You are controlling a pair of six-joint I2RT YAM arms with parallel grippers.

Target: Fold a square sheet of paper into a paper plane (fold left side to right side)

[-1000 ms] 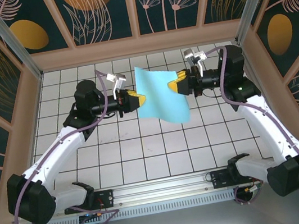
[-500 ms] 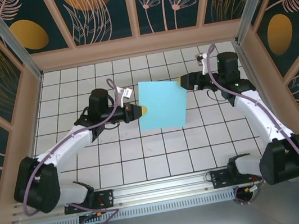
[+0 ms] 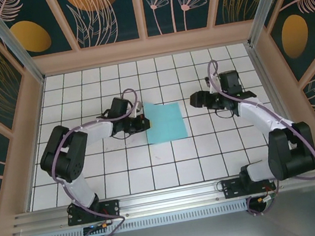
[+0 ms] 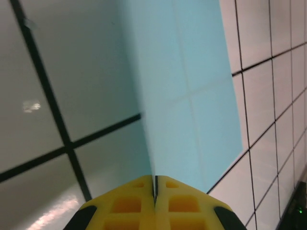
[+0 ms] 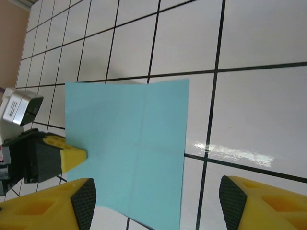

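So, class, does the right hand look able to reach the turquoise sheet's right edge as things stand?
Probably yes. The right hand is open beside the right edge of the sheet, nothing between them. The left hand is shut on the opposite edge, clear of it.

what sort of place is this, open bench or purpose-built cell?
Probably a purpose-built robot cell: a white grid-tiled table boxed in by leaf-printed wall panels on aluminium posts, with the left arm and right arm bolted to a rail at its near edge, working a turquoise paper sheet.
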